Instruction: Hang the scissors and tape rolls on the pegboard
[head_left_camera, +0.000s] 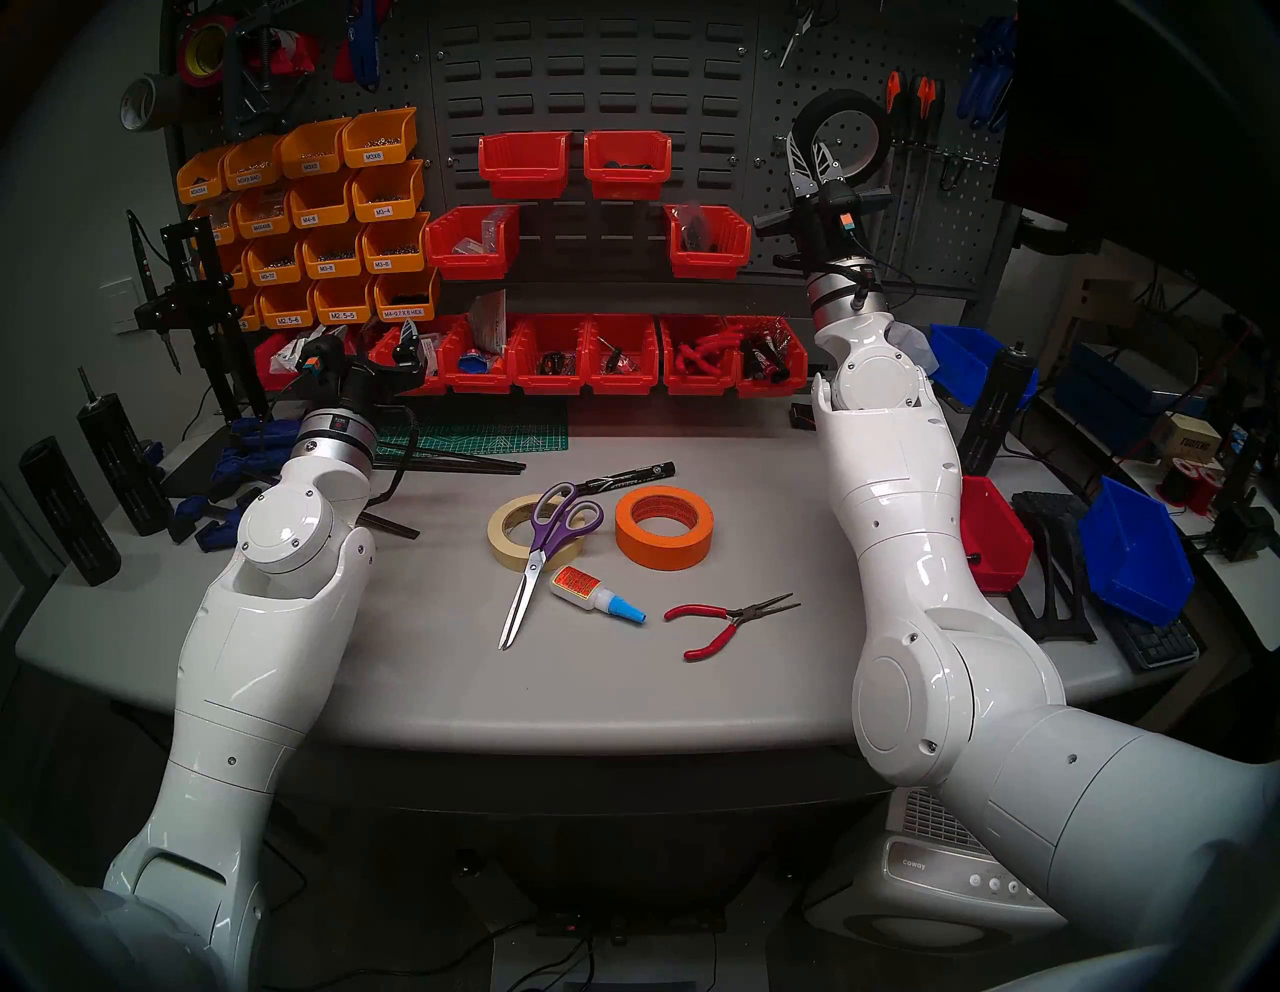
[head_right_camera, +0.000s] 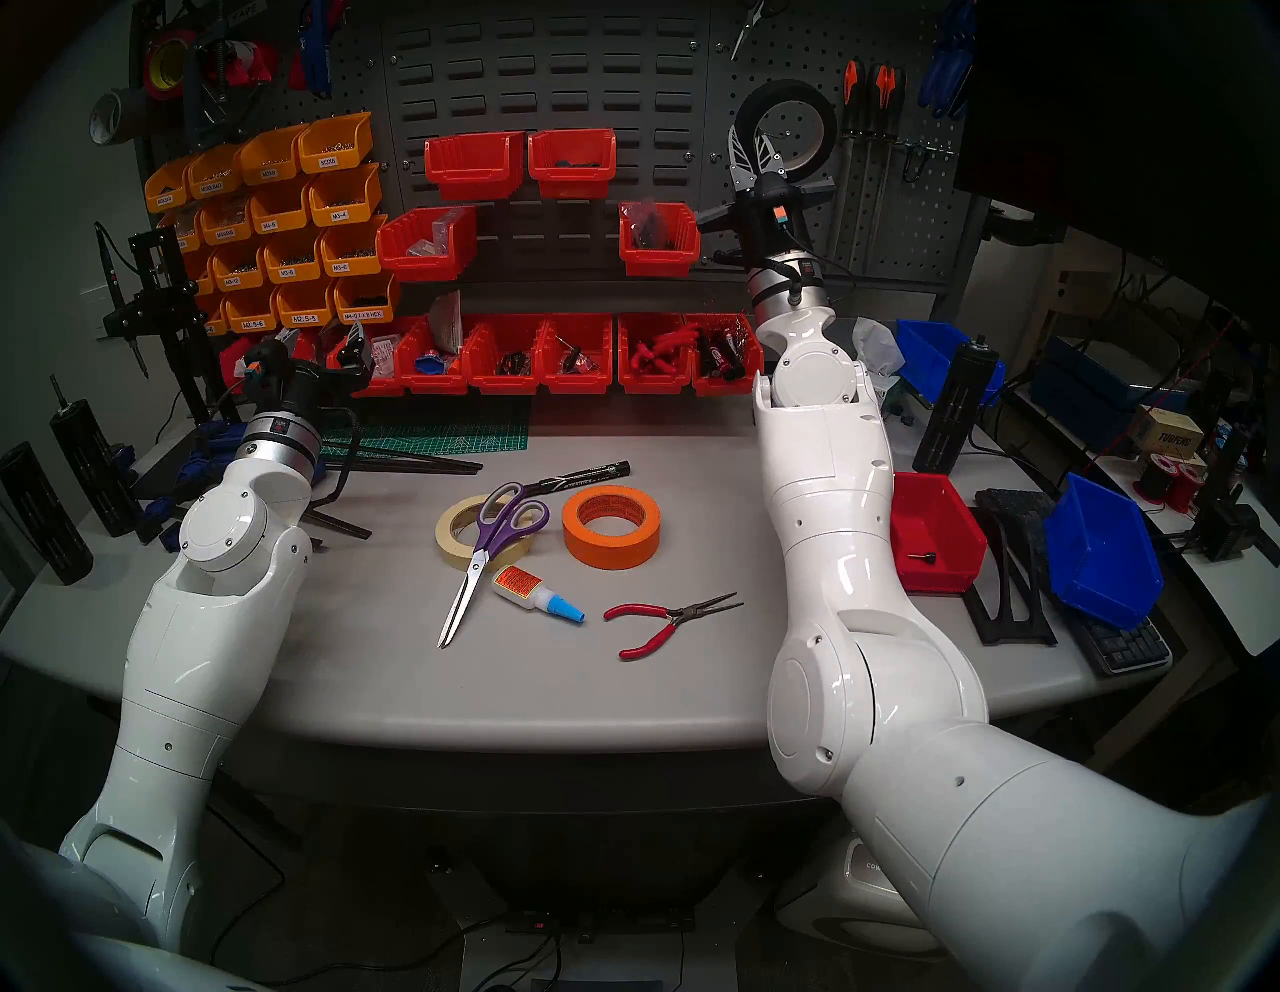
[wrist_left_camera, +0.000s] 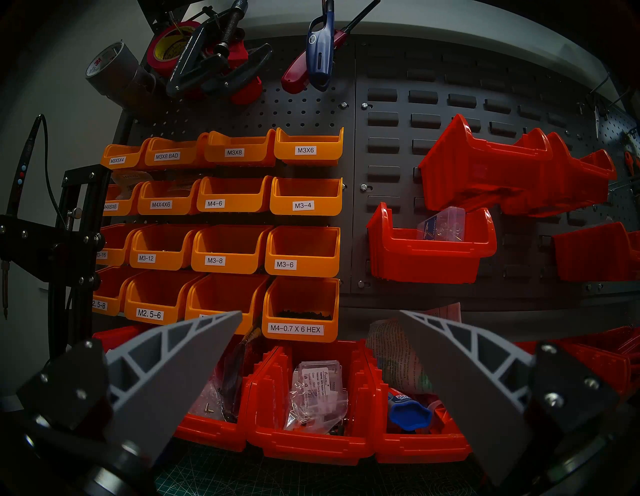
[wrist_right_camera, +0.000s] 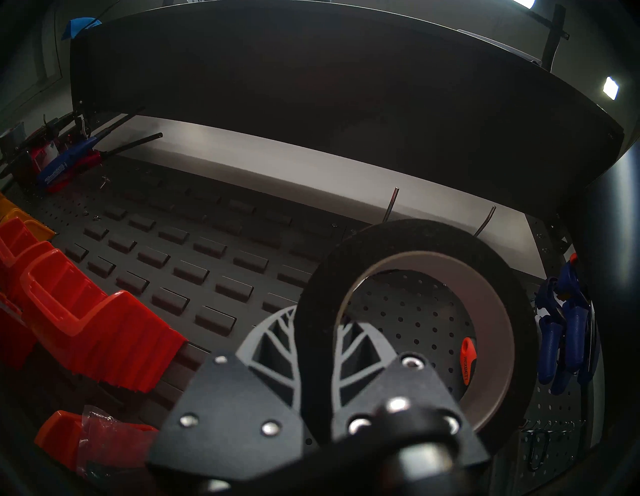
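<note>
The black tape roll is held up in front of the pegboard, on edge, with its pale core open toward the board. The right gripper pinches the roll's wall at its lower left: one finger is outside the roll and one inside the core. In the right wrist view the holes of the board and an orange tool handle show through the core, and two bare wire hooks stand above the roll — the roll is not on a hook.

The other task things lie on the grey table. The orange tape roll lies flat near the middle. Just to its left lies the cream tape roll, also flat, and the scissors rest across it: the purple handles are on the roll and the blades point toward the near edge of the table. A black marker lies behind them, a glue bottle with a blue cap is just beside the blades, and red-handled pliers are to the right of it.

The left gripper is over the back left of the table, well apart from these things — its fingers are spread with nothing between them, and they point at the orange bins and the red bins.
</note>
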